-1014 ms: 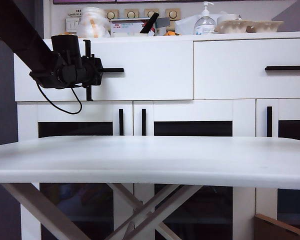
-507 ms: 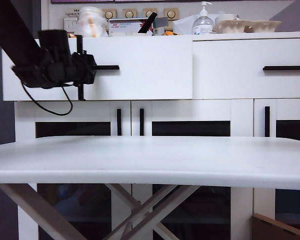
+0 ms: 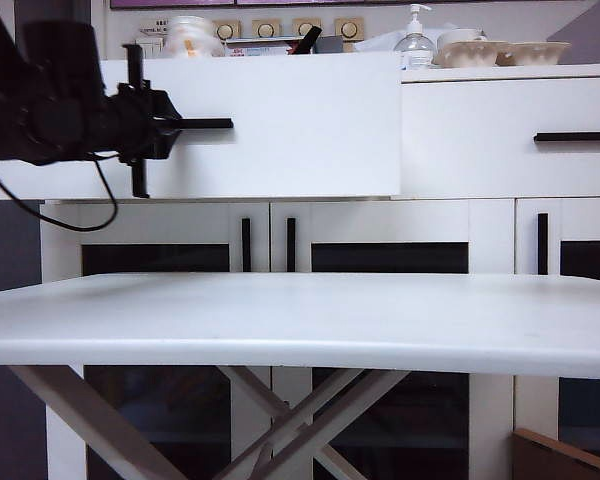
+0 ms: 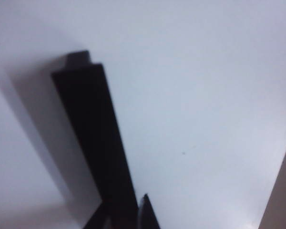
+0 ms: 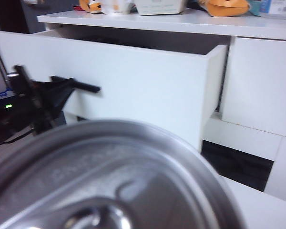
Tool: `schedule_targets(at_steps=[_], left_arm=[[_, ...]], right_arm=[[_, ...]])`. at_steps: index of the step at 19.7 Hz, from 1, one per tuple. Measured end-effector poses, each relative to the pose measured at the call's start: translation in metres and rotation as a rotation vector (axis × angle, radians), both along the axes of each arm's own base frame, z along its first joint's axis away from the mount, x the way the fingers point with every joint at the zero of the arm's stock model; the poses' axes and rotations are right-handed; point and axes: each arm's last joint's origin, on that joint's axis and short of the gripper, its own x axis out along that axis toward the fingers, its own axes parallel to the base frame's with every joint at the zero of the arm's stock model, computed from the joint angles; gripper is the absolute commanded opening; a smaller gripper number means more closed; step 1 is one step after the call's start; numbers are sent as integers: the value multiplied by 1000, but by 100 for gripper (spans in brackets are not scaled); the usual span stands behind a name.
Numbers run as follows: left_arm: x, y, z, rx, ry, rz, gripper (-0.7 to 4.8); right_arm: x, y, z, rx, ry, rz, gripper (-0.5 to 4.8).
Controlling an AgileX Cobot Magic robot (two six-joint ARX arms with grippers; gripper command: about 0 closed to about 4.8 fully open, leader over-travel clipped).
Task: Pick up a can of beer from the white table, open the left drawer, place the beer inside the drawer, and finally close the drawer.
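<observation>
Left claw (image 3: 158, 124) was clamped shut on the black handle (image 3: 202, 124) of the left drawer (image 3: 300, 125), which stood pulled out from the cabinet (image 3: 460, 225). Left wrist view showed only that handle (image 4: 93, 138) close up against the drawer front. Right claw was out of sight itself; the can of beer (image 5: 105, 181) filled its wrist view, lid up, apparently gripped, facing the open drawer (image 5: 148, 90). White tabletop (image 3: 300, 315) was bare.
</observation>
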Motion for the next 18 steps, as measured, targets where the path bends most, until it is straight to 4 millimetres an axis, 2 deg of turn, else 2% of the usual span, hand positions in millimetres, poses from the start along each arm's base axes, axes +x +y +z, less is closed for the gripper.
schedule_targets(at_steps=[9,18], left_arm=[[-68,13,4,11,50,-7,-7],[-121,24,8,24,101,-24,-7]], right_arm=[[0,0,0,0,0,0,165],[0,0,8,29,-72,0,165]])
